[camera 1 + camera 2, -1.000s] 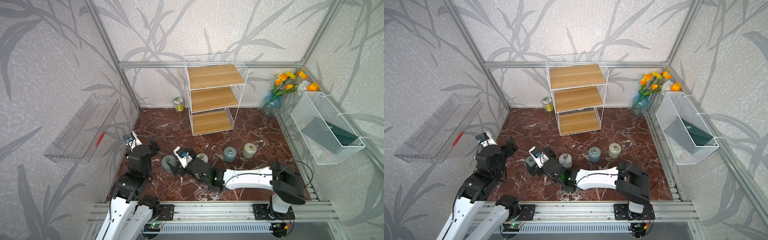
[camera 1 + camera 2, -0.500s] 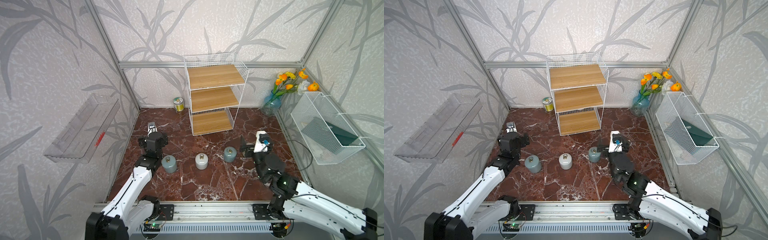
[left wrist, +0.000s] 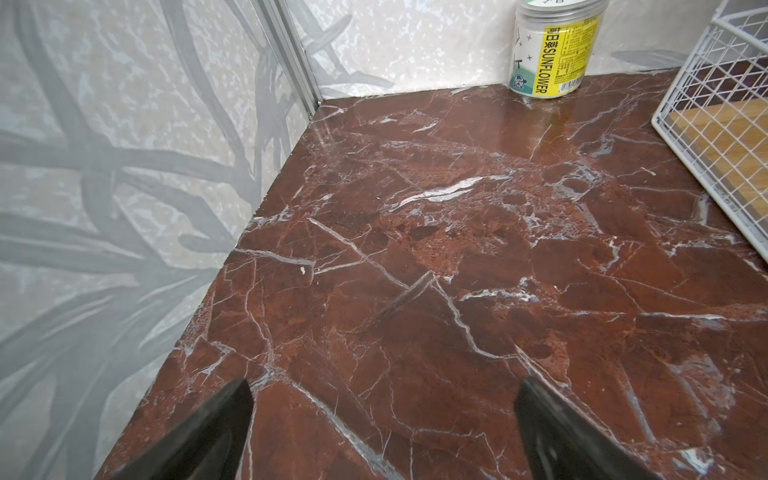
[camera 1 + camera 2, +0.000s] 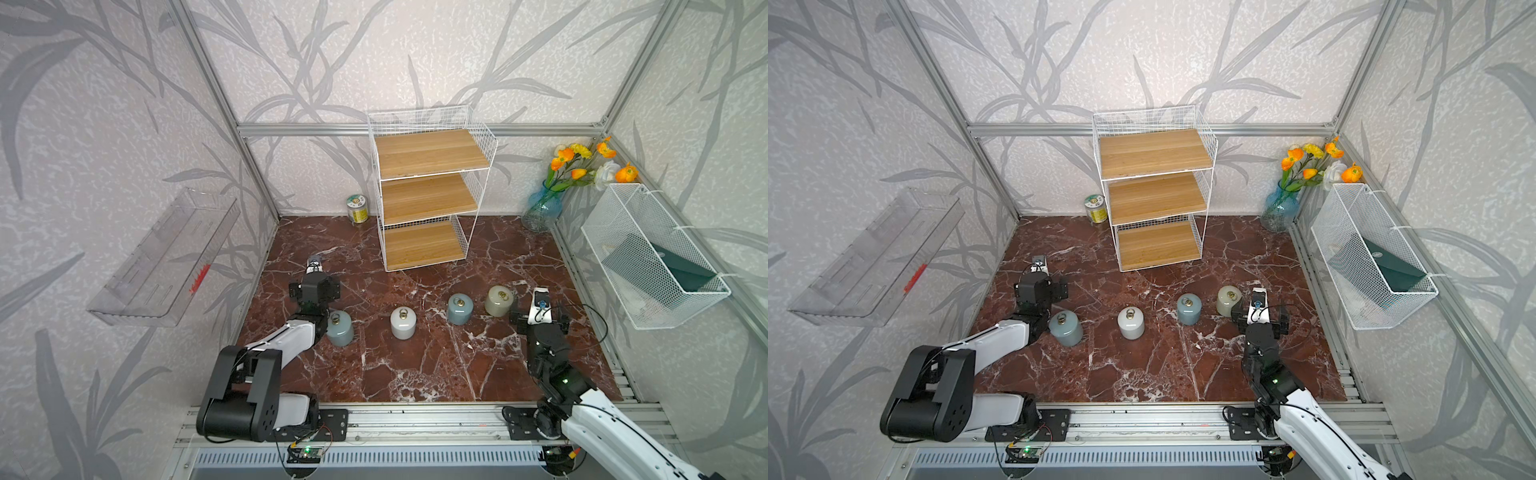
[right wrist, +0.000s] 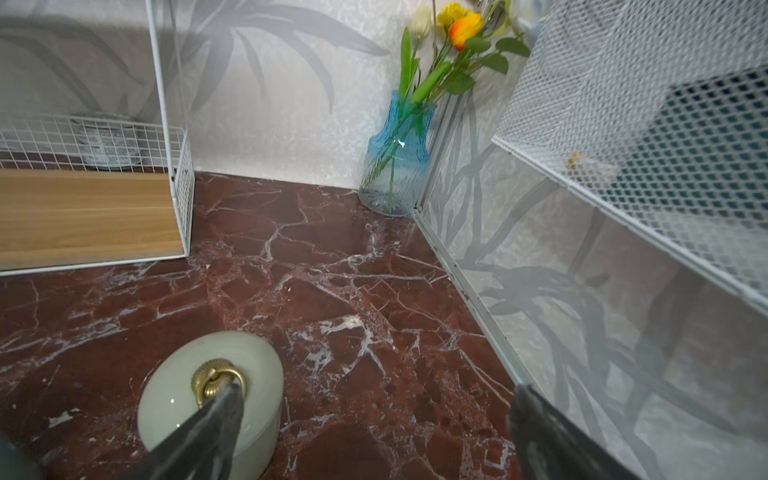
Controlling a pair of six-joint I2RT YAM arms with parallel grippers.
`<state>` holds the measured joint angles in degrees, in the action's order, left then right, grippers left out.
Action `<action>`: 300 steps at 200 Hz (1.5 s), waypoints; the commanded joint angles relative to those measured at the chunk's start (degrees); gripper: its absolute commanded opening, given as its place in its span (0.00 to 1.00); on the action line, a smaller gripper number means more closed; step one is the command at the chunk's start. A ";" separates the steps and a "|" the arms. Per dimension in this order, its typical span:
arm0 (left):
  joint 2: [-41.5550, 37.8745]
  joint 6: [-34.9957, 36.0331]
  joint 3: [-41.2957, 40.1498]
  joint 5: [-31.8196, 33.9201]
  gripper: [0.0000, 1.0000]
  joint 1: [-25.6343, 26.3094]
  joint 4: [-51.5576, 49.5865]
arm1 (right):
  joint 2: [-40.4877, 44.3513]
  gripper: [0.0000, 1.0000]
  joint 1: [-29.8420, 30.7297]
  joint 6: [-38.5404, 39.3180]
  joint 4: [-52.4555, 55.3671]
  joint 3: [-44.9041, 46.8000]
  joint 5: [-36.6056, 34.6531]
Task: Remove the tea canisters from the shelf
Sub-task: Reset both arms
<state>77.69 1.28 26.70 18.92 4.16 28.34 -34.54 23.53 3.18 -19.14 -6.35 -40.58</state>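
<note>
Nearest, the left tool point(image 3: 382, 415) is hanging over bare counter point(image 4: 415, 374), jaws spread wide, gripping nothing. The right tool point(image 5: 374, 415) is gaping too and is empty, one finger showing above the beige canister point(image 4: 498, 300) lid. The tea canisters point(image 4: 1188, 309) are standing upright in a row on the counter: blue-grey canister point(image 4: 340, 328) just beside the left arm, white canister point(image 4: 403, 323), second blue-grey canister point(image 4: 460, 309), then the beige canister. Beyond, well apart from the row, the shelf point(image 4: 428, 199) is standing against the back wall, between a printed tin point(image 4: 357, 208) and a flower vase point(image 4: 540, 208).
</note>
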 commanded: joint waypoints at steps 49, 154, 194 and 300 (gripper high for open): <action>6.57 -1.18 -1.08 -8.16 1.00 -1.92 11.50 | -29.29 0.99 -10.47 1.29 -23.73 -4.68 13.56; 9.63 -3.64 -3.07 -11.61 1.00 -4.82 17.35 | -38.04 0.99 -13.02 2.28 -22.00 -11.19 23.07; 9.65 -3.65 -3.14 -11.71 1.00 -4.83 17.42 | -39.16 0.99 -13.77 1.07 -26.27 -10.48 29.21; 9.61 -3.65 -3.04 -11.78 1.00 -4.87 17.38 | -54.86 0.99 -16.39 -0.35 -33.89 -15.41 30.56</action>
<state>87.61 -2.11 23.83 7.35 -0.45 44.66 -88.49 7.57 3.18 -59.59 -20.91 -8.58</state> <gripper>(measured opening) 0.996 0.990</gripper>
